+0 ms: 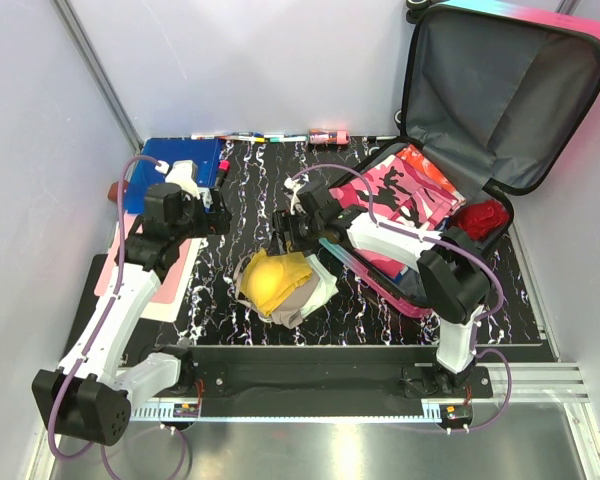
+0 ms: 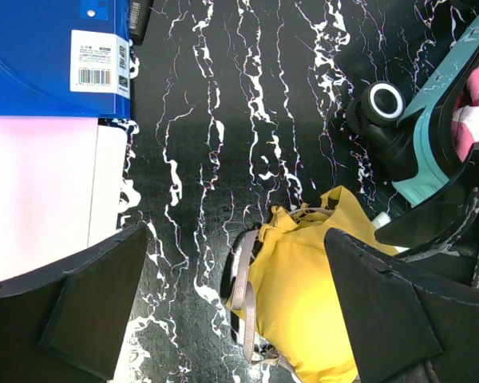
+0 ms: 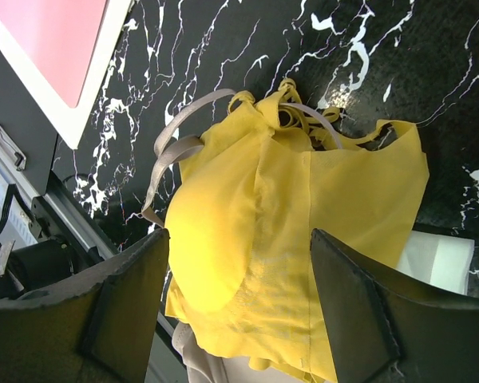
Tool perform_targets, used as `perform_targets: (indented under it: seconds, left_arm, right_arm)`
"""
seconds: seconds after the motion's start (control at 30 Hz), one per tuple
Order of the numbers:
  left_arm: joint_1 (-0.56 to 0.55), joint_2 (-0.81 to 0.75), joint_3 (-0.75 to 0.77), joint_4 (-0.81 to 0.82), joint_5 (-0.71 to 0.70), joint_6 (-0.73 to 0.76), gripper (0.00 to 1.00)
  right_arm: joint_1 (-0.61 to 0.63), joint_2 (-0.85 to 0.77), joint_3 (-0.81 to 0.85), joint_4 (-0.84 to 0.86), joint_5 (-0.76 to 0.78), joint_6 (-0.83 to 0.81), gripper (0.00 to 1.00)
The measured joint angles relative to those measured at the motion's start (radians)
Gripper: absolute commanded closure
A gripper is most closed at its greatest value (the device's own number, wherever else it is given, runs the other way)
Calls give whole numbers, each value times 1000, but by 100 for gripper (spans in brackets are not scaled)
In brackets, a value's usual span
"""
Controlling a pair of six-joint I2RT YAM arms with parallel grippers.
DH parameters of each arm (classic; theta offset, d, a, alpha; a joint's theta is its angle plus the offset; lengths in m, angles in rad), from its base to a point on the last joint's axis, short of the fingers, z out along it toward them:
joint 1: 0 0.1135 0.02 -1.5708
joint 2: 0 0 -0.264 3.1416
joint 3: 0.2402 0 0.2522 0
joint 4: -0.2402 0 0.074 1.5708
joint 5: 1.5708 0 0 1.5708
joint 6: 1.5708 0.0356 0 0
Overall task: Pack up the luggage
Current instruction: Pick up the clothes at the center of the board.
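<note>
The luggage (image 1: 500, 100) lies open at the right, its grey-lined lid propped up. Its base holds a pink camouflage garment (image 1: 415, 190) and a red item (image 1: 480, 218). Its teal shell (image 2: 431, 120) and a black wheel (image 2: 383, 100) show in the left wrist view. A yellow garment (image 1: 270, 280) lies bunched on beige clothing on the marbled table, left of the luggage. My right gripper (image 1: 285, 240) is open just above the yellow garment (image 3: 303, 215), one finger on each side of it (image 3: 239, 311). My left gripper (image 1: 220, 208) is open and empty above the table; the garment's left edge (image 2: 303, 303) lies beneath it (image 2: 239, 319).
A flat blue folder (image 1: 175, 170) lies at the back left, with a pink and white sheet (image 1: 170, 270) in front of it. Markers (image 1: 245, 137) and a small pink can (image 1: 328, 135) line the back edge. White walls close in on both sides.
</note>
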Motion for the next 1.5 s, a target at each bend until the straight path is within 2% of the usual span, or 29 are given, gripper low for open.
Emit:
perform_targets:
  seconds: [0.6,0.73,0.87,1.2,1.23,1.3,1.5]
  left_arm:
    - [0,3,0,0,1,0,1]
    - [0,10,0,0,1,0,1]
    - [0,12,0,0,1,0,1]
    - [0,14,0,0,1,0,1]
    - [0,14,0,0,1,0,1]
    - [0,14,0,0,1,0,1]
    - [0,14,0,0,1,0,1]
  right_arm:
    - [64,0,-23,-82,93,0,21]
    - [76,0,-24,-98,106,2,26]
    - [93,0,-24,-107,116,3,47]
    - [126,-16,-23,-108,176,5,80]
    - [126,-18,-23,-108,178,5,89]
    - [127,-20,-22,-109,185,4,98]
    - [130,-26,-12,-112,207,5,100]
